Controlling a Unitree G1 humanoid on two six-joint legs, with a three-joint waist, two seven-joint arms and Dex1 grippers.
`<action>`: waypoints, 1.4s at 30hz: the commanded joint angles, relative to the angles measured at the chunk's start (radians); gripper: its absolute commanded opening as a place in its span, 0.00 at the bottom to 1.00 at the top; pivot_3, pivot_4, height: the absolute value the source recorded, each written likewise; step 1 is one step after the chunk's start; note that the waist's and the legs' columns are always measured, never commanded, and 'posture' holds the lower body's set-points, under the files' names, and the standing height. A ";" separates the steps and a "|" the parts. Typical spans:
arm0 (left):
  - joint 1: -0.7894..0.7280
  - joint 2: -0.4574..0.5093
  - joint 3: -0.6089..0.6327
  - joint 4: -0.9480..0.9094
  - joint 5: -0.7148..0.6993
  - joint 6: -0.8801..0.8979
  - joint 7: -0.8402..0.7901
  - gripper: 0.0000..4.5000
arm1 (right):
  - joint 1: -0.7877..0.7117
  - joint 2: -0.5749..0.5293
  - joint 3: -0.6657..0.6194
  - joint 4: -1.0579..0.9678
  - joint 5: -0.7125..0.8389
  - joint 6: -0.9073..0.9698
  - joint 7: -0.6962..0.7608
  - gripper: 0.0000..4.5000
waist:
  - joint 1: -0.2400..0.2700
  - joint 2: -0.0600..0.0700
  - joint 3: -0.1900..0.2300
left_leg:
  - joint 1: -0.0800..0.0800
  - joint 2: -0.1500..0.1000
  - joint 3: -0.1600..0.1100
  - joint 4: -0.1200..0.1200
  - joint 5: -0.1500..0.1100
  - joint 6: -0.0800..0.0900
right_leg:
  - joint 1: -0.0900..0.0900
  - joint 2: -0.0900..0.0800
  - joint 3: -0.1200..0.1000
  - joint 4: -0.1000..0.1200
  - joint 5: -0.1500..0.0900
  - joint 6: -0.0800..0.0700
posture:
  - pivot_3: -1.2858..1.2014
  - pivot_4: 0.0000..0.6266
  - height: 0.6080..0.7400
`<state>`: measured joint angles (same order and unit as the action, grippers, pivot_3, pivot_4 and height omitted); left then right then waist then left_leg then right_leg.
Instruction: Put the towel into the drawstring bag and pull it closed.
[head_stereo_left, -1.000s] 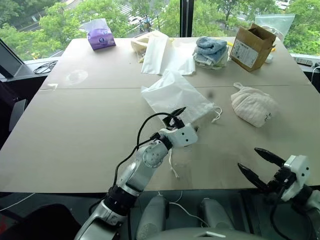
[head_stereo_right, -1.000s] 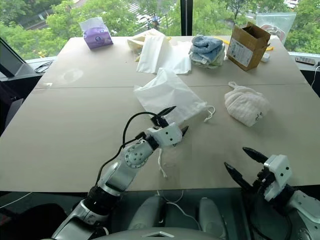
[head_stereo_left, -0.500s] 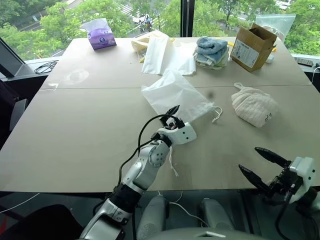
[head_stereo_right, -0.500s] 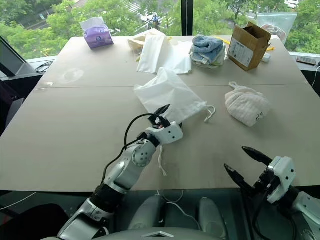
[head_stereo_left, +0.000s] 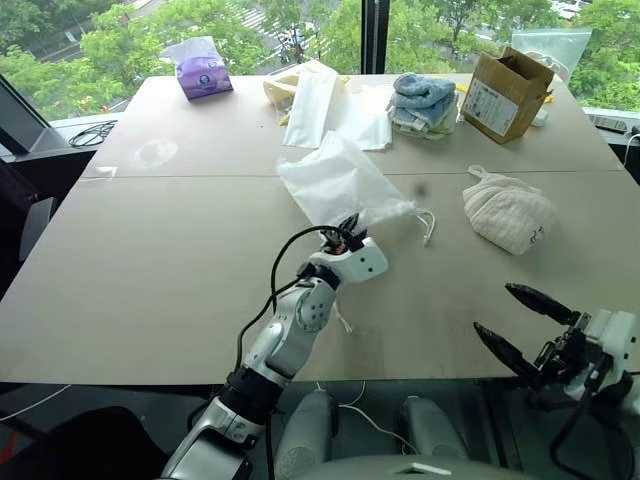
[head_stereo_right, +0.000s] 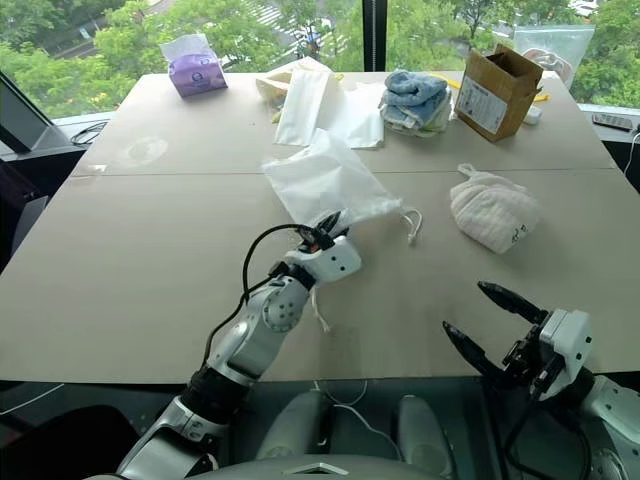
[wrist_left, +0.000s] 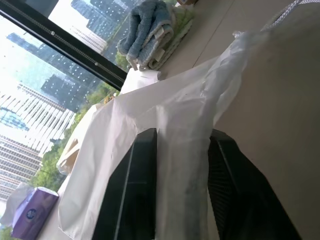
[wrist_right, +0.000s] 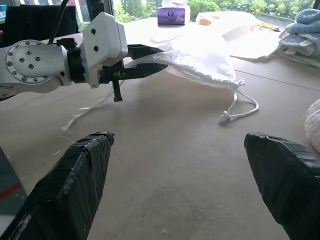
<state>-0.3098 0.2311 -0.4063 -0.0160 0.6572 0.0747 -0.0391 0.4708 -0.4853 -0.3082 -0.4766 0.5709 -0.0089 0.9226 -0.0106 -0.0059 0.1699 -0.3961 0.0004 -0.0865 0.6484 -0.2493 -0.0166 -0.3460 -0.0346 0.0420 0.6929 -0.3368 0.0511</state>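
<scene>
A purple tissue pack (head_stereo_left: 202, 72) sat at the far left of the beige counter (head_stereo_left: 150, 260). Flat white sheets (head_stereo_left: 335, 110) lay mid-back, beside folded blue and pale-green towels (head_stereo_left: 421, 102) and an open brown cardboard box (head_stereo_left: 507, 92).

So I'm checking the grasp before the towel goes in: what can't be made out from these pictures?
- Bag mouth: the drawstring bag lies flat; head views don't show an opening.
- How much fabric is pinched: in the left wrist view the bag's edge drapes over the left tool, covering the gap between its fingers.
- Towel: its far side is hidden by its own bulk.
- Cardboard box: contents hidden by its walls.
</scene>
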 joint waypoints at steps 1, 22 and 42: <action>-0.021 -0.003 0.013 -0.005 0.006 -0.026 0.021 0.01 | -0.010 0.002 0.004 -0.010 0.012 -0.007 -0.007 1.00 | 0.000 0.000 0.000 | 0.000 0.000 0.000 0.000 0.000 0.000 | 0.000 0.000 0.000 0.000 0.000 0.000 | 0.52 0.24 1.00; -0.346 -0.122 0.686 -0.186 -1.064 0.644 -0.347 0.01 | -0.345 0.067 0.058 0.114 -0.185 0.058 -0.371 1.00 | -0.004 -0.001 0.001 | -0.002 0.000 0.000 0.002 0.003 -0.004 | -0.001 0.001 -0.001 0.001 0.000 0.000 | 0.52 0.24 1.00; -0.228 0.191 0.627 -0.250 -1.238 0.530 -0.480 0.01 | -0.366 0.113 0.090 0.193 -0.224 -0.041 -0.364 1.00 | -0.006 -0.002 0.001 | 0.001 0.000 0.002 0.001 0.003 -0.005 | 0.000 0.001 0.001 0.001 0.000 0.000 | 0.52 0.24 1.00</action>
<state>-0.5309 0.4160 0.2675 -0.2395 -0.6841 0.7571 -0.5068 0.1134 -0.3675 -0.2103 -0.2593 0.3397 -0.0269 0.5585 -0.0167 -0.0074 0.1707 -0.3951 0.0009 -0.0849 0.6495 -0.2464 -0.0216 -0.3465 -0.0339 0.0432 0.6937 -0.3366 0.0510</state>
